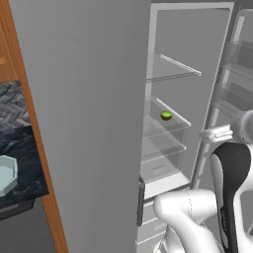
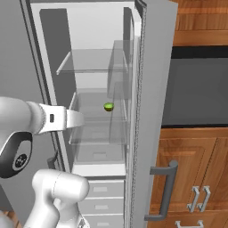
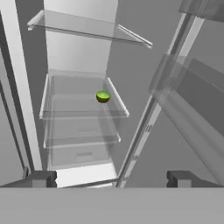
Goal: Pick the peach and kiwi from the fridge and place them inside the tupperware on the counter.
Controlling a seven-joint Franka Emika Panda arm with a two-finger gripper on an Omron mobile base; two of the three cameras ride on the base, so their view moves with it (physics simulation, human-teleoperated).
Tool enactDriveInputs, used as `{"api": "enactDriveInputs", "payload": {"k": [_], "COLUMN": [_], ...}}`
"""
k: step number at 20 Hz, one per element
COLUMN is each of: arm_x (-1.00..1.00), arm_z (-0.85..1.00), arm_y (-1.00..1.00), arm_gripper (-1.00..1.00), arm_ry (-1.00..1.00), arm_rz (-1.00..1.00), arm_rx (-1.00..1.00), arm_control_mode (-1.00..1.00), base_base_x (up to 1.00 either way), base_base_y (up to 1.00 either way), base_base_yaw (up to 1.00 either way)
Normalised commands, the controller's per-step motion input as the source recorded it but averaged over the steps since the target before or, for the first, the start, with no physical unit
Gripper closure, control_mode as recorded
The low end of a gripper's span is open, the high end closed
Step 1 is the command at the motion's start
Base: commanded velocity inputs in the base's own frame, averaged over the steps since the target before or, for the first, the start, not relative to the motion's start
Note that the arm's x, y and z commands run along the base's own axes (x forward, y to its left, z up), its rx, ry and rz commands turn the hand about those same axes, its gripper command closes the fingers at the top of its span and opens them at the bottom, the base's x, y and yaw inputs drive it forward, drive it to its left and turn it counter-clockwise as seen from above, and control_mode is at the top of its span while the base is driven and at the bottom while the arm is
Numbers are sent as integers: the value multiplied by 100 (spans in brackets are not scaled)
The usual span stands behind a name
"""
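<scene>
- While the tall grey fridge (image 2: 151, 111) is standing open, the small yellow-green oval kiwi (image 3: 103, 96) is sitting on its clear glass shelf (image 3: 83, 114).
- The 2-finger gripper (image 3: 111, 178) is hanging released, well short of the kiwi.

The pincer (image 3: 109, 178) hangs wide open, arm bent forward.

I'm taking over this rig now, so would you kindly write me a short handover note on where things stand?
Pincer: open, holding nothing, aimed into the open fridge from in front of it.
Kiwi: on a glass shelf midway up the fridge, toward the right side, untouched; also seen from the right base camera.
Peach: I cannot find it from any camera, so check for it.
Tupperware: on the black counter left of the fridge; only part of it is in frame, and that part looks empty.
Done: fridge door is open.
Left: grasp the kiwi, carry it to the tupperware, then find and move the peach.
</scene>
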Motion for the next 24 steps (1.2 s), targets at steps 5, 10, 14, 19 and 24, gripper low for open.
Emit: {"api": "enactDriveInputs", "payload": {"k": [5,10,14,19,24], "arm_x": [-1,0,0,0,2], "arm_z": [-35,-41,-40,-23,-21], "arm_y": [-29,2,24,28,14], "arm_gripper": [-100,-100,-100,-100,-100], "arm_ry": [14,9,0,0,-2], "arm_rz": [-9,-3,-2,0,0], "arm_rx": [0,2,0,1,7], "arm_control_mode": [-100,-100,-100,-100,-100], "base_base_x": [0,0,0,0,0], "base_base_y": [0,0,0,0,0], "base_base_yaw": [0,0,0,0,0]}}
